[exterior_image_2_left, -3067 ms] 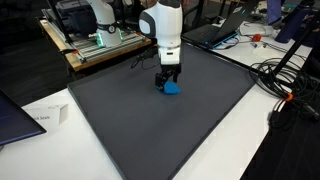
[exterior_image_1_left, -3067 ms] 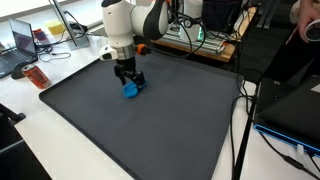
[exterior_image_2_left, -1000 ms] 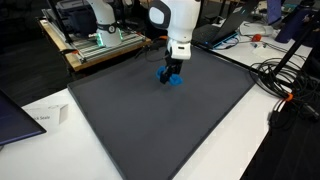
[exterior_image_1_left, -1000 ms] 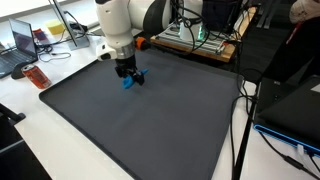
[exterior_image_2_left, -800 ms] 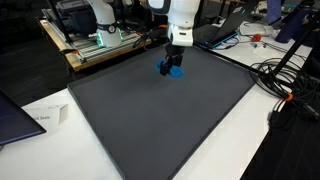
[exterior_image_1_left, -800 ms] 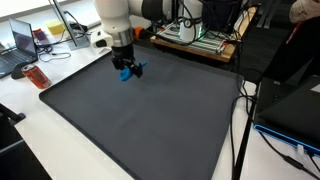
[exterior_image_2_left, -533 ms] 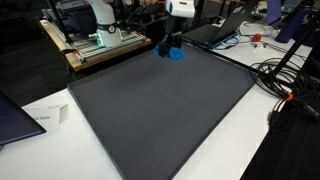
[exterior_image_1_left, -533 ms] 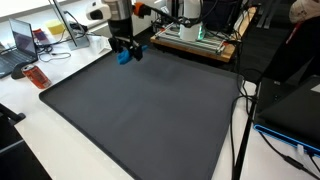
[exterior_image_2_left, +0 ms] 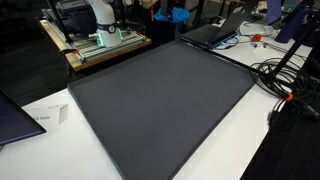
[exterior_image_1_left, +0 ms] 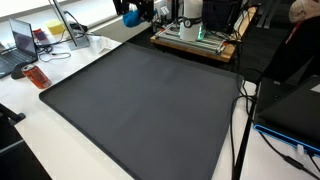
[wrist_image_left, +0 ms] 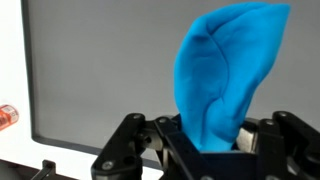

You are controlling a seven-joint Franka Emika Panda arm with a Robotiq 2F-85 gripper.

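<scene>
I am gripping a blue lump (wrist_image_left: 225, 70) in my gripper (wrist_image_left: 212, 148). The black fingers (wrist_image_left: 268, 140) are pressing in on its lower end from both sides, so the hand is closed on it and not empty. In the wrist view the lump is standing up out of the jaws as a rounded, tapering shape. Its skin is matte, with a soft crease running down one side. It is looking pliable, but I cannot tell whether it is cloth or foam.

The lump is hanging in the air, well clear of the mat (wrist_image_left: 100, 70) and touching nothing but my fingers. In both exterior views I am holding it high up, above the far part of the mat, where it is showing as a small bright blue patch (exterior_image_1_left: 131, 17) (exterior_image_2_left: 178, 14).

The mat is lying flat as a big dark grey rectangle with a fine, dull, rubbery-looking grain. A white tabletop (exterior_image_1_left: 40, 130) is framing it. A small red can (wrist_image_left: 8, 115) is standing upright just off one mat corner. A sheet of paper (exterior_image_2_left: 45, 117) is resting near another corner. Black cables (exterior_image_2_left: 283, 78) are curling beside the mat's long edge.
</scene>
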